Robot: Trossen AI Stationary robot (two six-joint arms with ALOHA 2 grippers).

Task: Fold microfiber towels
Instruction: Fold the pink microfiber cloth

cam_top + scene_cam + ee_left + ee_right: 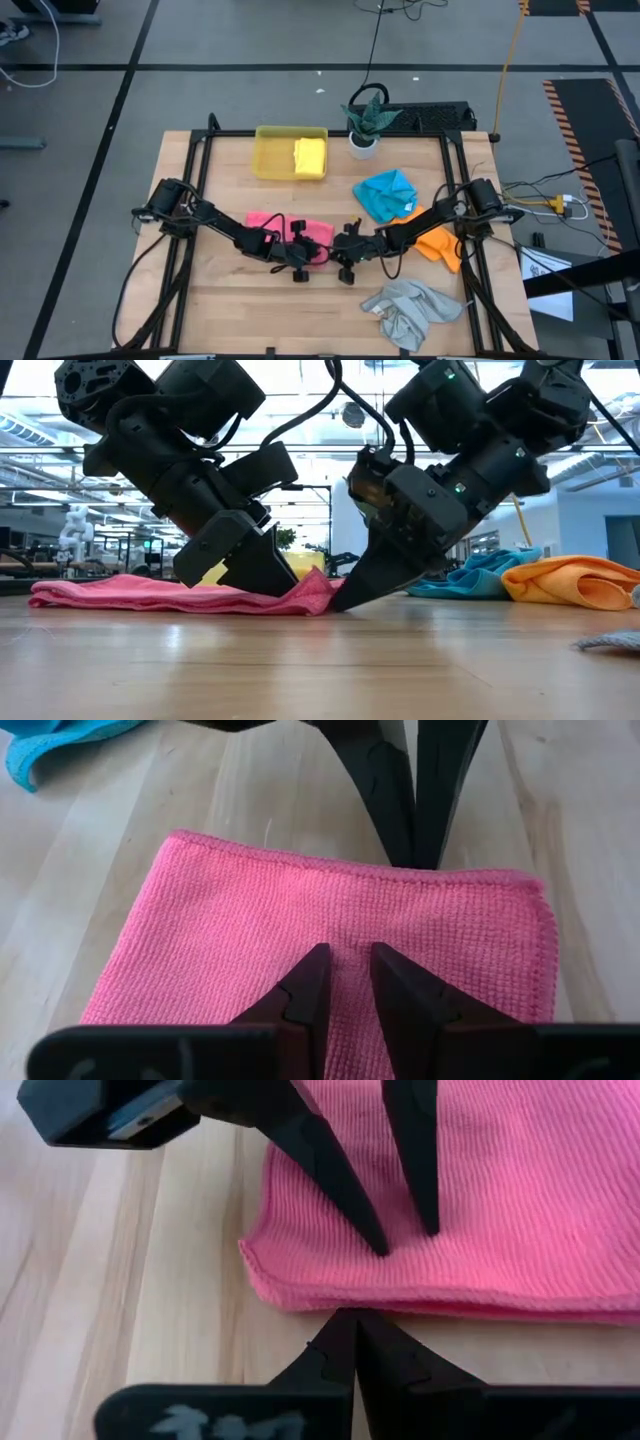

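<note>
Pink towel point(290, 232) lies folded flat near the middle of the wooden tabletop point(250, 300), with both arms meeting over it. Left pincer point(345, 988) presses its tips down on the cloth, fingers a narrow gap apart, nothing lifted. Right pincer point(355, 1330) is fully closed, its tip at the towel's folded edge. Blue towel point(387, 193), orange towel point(440, 242) and grey towel point(410, 308) lie crumpled toward the right side. Yellow towel point(310, 157) sits folded in a yellow tray point(272, 155).
</note>
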